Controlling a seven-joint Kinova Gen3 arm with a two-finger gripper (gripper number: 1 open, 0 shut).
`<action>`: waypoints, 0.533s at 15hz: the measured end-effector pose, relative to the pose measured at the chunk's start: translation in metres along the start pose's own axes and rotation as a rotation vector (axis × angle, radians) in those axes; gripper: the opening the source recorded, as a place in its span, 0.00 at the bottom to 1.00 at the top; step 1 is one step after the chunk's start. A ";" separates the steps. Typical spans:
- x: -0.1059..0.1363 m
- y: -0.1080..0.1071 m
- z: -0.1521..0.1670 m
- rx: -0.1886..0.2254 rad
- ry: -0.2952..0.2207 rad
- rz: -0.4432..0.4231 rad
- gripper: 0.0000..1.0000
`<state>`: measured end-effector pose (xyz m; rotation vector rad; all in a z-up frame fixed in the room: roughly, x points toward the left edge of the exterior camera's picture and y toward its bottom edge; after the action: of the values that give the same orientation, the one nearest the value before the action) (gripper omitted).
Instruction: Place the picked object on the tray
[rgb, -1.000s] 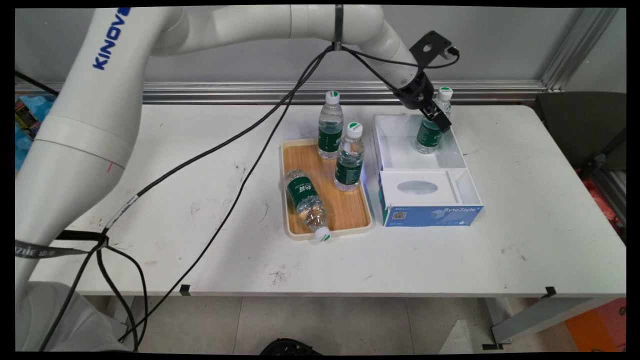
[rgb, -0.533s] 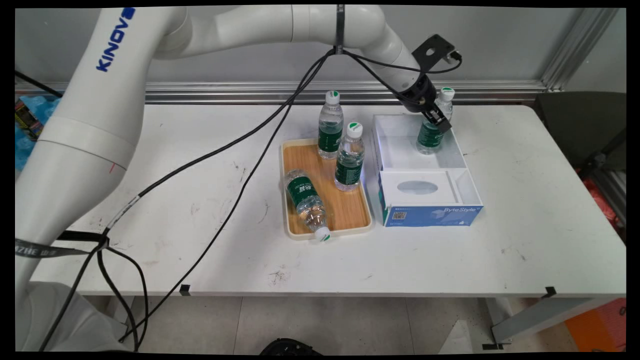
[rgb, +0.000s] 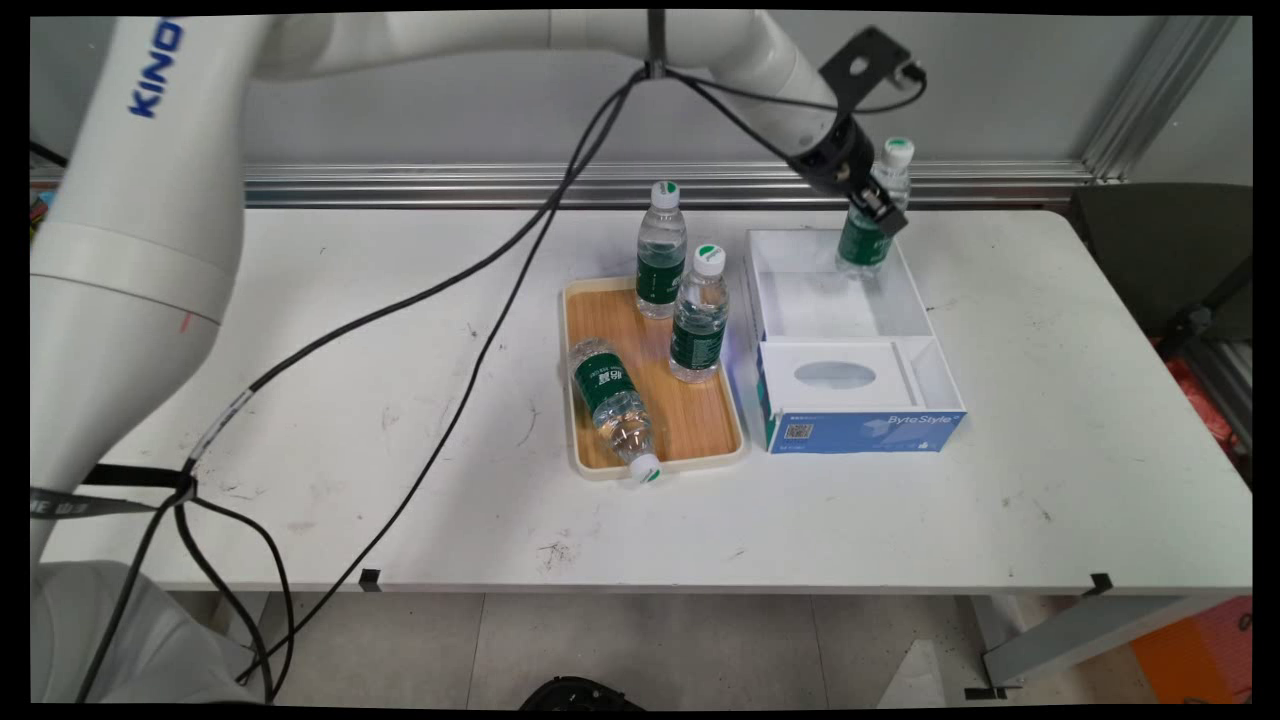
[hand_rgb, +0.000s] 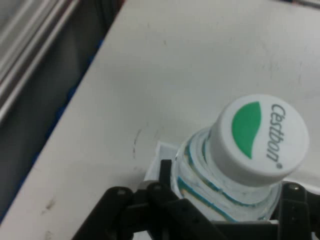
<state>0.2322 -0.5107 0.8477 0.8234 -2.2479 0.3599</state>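
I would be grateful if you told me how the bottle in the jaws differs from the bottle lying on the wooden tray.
The held bottle is upright, its base lifted at the far end of the white box; the lying bottle is on its side on the wooden tray. The gripper clamps the held bottle, while the lying bottle is free, its cap past the tray's near rim. Both are clear with green labels and white caps.

A clear water bottle (rgb: 868, 225) with a green label and a white cap marked with a green leaf is held upright, slightly tilted, above the far right corner of the white box (rgb: 800, 305). It is clamped by the gripper (rgb: 876, 212).
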 end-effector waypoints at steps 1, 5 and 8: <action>0.005 0.002 -0.012 0.007 0.012 -0.002 0.00; 0.021 0.013 -0.067 0.033 0.049 -0.016 0.00; 0.022 0.021 -0.107 0.046 0.055 -0.027 0.00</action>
<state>0.2627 -0.4549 0.9395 0.8559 -2.1827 0.4178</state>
